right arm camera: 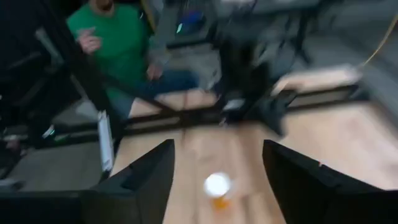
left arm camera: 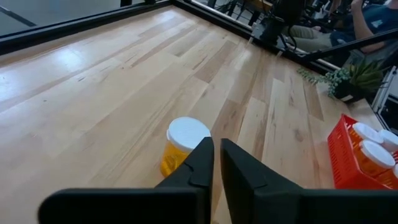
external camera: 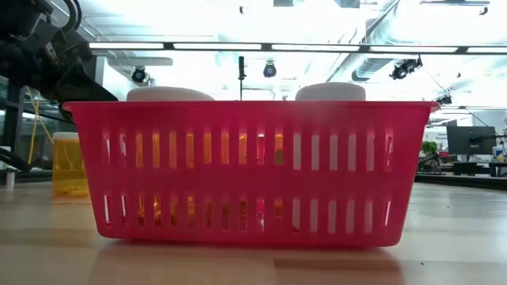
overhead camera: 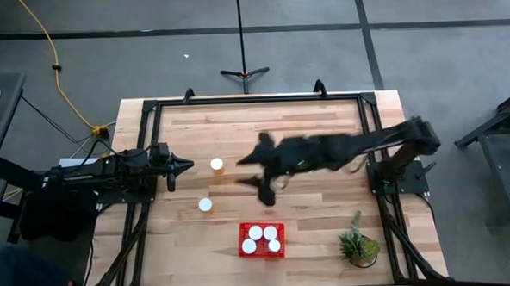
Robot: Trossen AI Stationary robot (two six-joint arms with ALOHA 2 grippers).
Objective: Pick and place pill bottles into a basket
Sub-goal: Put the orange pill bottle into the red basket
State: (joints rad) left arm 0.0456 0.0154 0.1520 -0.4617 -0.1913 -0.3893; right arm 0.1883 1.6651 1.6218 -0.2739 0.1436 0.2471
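Observation:
The red mesh basket (overhead camera: 262, 250) stands near the table's front edge with several white-capped pill bottles upright in it; two caps (external camera: 170, 93) show over its rim (external camera: 253, 106). Two more pill bottles stand upright on the table: one (overhead camera: 216, 164) just ahead of my left gripper (overhead camera: 187, 166), one (overhead camera: 205, 205) nearer the front. My left gripper (left arm camera: 217, 152) is nearly shut and empty at the table's left. My right gripper (overhead camera: 252, 171) hangs open above mid-table, empty, with the far bottle (right arm camera: 217, 185) below and ahead of it (right arm camera: 217, 152).
A small green potted plant (overhead camera: 359, 246) stands at the front right corner, right of the basket. A black frame (overhead camera: 253, 101) runs round the table's edge. A person in a green shirt (right arm camera: 118, 43) sits beyond the table's left side.

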